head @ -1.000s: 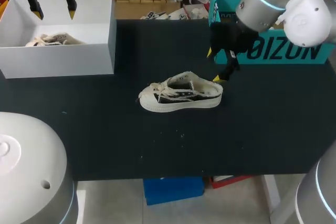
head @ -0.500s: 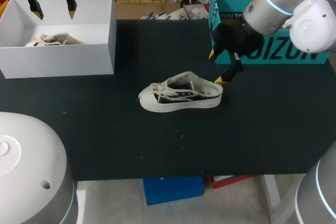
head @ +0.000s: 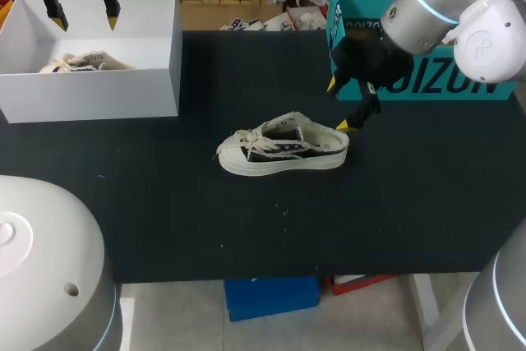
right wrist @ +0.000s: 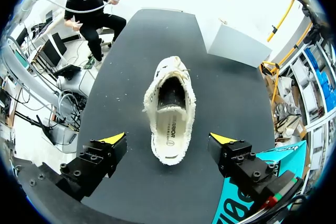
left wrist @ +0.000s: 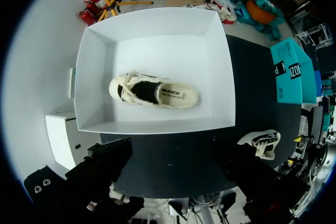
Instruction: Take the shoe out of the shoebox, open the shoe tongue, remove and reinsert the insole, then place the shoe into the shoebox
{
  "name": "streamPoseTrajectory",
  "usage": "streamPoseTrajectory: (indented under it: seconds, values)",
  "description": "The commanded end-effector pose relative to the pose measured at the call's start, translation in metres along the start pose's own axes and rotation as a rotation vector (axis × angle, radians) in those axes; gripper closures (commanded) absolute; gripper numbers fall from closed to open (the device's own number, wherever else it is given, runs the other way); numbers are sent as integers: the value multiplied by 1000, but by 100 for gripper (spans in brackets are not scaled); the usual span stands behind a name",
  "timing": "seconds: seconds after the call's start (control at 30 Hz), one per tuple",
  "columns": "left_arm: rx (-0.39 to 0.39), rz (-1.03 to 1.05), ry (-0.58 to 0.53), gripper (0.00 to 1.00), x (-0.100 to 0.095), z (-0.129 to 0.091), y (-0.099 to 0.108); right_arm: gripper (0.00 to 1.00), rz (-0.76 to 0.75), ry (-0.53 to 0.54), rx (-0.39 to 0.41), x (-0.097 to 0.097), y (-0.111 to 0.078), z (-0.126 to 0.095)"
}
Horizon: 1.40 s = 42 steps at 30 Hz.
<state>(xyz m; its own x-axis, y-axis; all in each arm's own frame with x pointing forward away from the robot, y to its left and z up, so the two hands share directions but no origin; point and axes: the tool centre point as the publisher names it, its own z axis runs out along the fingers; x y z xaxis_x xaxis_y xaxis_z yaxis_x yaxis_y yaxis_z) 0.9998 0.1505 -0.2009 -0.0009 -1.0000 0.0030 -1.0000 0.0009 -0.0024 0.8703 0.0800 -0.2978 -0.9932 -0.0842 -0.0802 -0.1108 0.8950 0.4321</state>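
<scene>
One shoe (head: 283,150) lies on its sole mid-table on the black table (head: 164,203), toe toward the left arm's side and heel toward the right gripper (head: 335,104). In the right wrist view the shoe (right wrist: 170,114) runs lengthwise straight ahead of the right gripper (right wrist: 168,139), heel end nearest and level with the gap between the spread yellow tips. The fingers stand wide apart with neither side clamped on it; from the head view one tip is just beside the heel. Insole shows small dark print, not read off. Cream canvas upper with frayed edges, dark inner panel, thick off-white rubber sole, loose cream laces. Second shoe (left wrist: 153,92), same make-up, lies flat inside the white shoebox (left wrist: 157,30), a plain rectangular open-top box at the table's far left corner. Left gripper (head: 84,20) hangs over the box's far wall, fingers apart, nothing held. Teal box (head: 427,80) with big dark lettering stands behind the right gripper.
</scene>
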Motion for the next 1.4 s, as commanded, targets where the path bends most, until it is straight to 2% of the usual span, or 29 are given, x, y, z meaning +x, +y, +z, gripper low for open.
streamPoseTrajectory:
  seconds: [0.03,0.23,0.47,0.9,1.4]
  values:
    - [-2,0,-1,0,0,-1,0,0,1,0,1,-1,1,2]
    - [-2,0,-1,0,0,-1,0,0,17,-8,-61,5,-9,6]
    - [-2,0,-1,0,0,-1,0,0,63,-17,-125,-3,-23,12]
    - [-2,0,-1,0,0,-1,0,0,99,27,-190,-12,-44,57]
    - [-2,0,-1,0,0,-1,0,0,157,59,-265,-6,-53,96]
